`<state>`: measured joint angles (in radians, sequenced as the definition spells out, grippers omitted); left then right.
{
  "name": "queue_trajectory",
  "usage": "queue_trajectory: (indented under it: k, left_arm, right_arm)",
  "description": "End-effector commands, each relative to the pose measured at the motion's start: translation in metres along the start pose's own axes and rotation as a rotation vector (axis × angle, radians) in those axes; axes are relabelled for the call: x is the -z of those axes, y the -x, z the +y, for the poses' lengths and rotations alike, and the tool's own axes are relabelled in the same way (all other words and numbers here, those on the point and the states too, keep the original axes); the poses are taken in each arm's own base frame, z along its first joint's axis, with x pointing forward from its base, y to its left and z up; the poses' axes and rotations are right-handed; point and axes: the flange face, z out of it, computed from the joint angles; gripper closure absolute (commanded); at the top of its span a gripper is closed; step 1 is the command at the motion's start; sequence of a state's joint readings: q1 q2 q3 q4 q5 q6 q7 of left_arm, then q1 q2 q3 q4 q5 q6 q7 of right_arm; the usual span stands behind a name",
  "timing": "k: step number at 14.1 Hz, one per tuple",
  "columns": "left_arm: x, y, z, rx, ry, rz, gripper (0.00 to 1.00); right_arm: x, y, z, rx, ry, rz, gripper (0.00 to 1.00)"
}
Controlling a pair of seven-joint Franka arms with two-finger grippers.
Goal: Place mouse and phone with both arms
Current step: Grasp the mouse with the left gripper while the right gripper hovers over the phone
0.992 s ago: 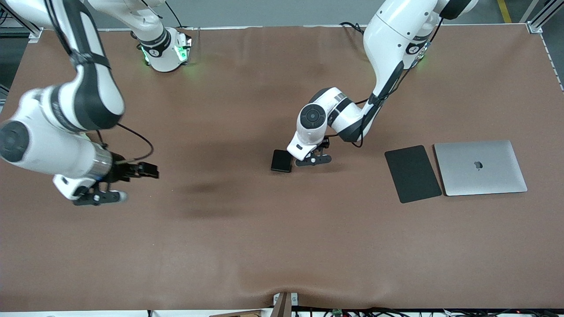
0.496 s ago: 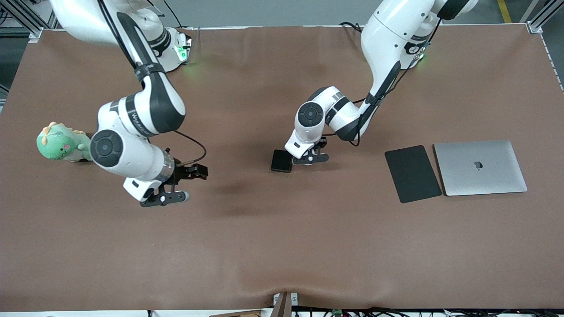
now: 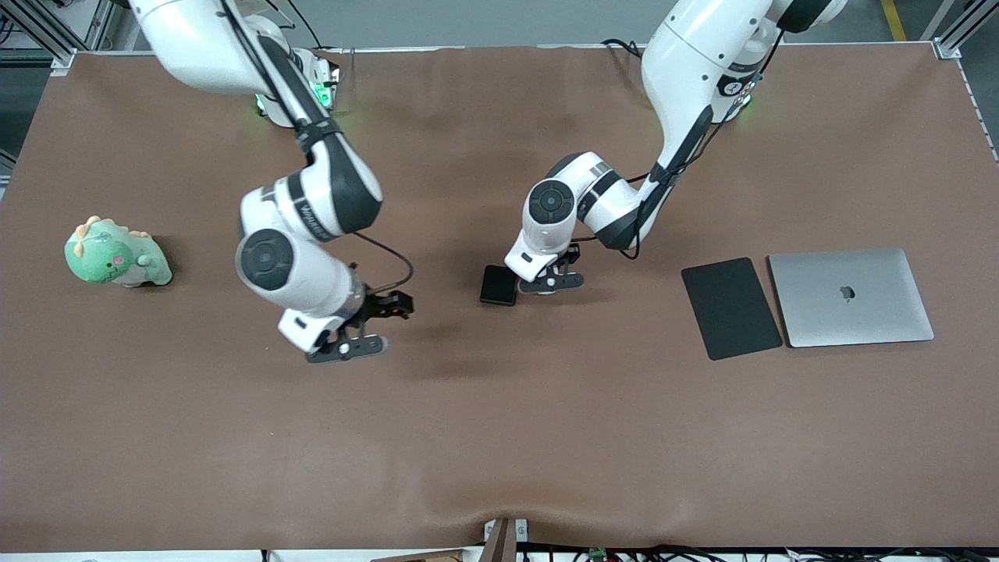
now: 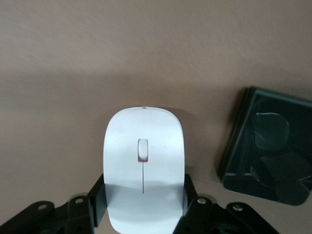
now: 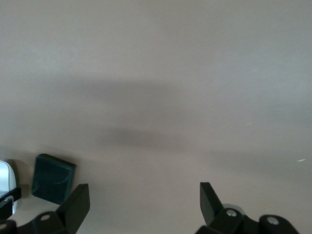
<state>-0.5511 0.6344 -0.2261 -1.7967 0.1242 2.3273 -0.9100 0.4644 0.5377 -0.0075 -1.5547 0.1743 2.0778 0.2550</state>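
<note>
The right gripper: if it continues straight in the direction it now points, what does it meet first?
Probably only the bare table. The open right gripper faces empty cloth; the phone lies off to one side of its line, though depth is unclear.

Robotics lab bench: brown-covered table [image 3: 499, 437], two white arms bolted at 12 o'clock on green-lit bases [image 3: 316, 90], aluminium frame posts [image 3: 956, 31] at corners, cabling [image 3: 624, 553] at 6 o'clock.
</note>
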Motion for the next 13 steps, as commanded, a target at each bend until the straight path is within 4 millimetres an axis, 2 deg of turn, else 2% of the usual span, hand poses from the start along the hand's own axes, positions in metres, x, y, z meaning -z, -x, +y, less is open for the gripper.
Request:
queue_trajectory:
  k: [1, 4, 6, 7, 9, 11, 12, 13]
  left_arm:
    - [0.056, -0.027, -0.044, -0.033, -0.054, 0.005, 0.76]
    - [0.094, -0.057, -0.101, -0.069, -0.095, -0.029, 0.77]
    - [0.112, -0.077, -0.140, -0.085, -0.100, -0.040, 0.77]
    - [0.117, -0.084, -0.156, -0.086, -0.106, -0.052, 0.77]
    - [0.119, -0.096, -0.197, -0.056, -0.111, -0.073, 0.77]
    - [0.109, -0.097, -0.226, -0.046, -0.119, -0.100, 0.77]
    - [0.101, -0.096, -0.239, -0.035, -0.129, -0.110, 0.77]
    - [0.099, -0.097, -0.255, -0.029, -0.154, -0.101, 0.77]
  right_arm:
    - [-0.018, 0.004, -0.028, -0.063, 0.018, -0.007, 0.00]
    - [-0.026, 0.012, -0.047, -0.073, 0.014, -0.022, 0.00]
    - [-0.026, 0.027, -0.087, -0.127, 0.021, -0.010, 0.00]
    - [-0.038, 0.029, -0.103, -0.170, 0.027, -0.013, 0.00]
    - [-0.062, 0.025, -0.127, -0.227, 0.032, -0.014, 0.00]
    - [-0.075, 0.022, -0.132, -0.234, 0.029, -0.010, 0.00]
    - [-0.086, 0.028, -0.143, -0.214, 0.030, -0.007, 0.00]
    - [-0.099, 0.030, -0.146, -0.196, 0.044, -0.002, 0.00]
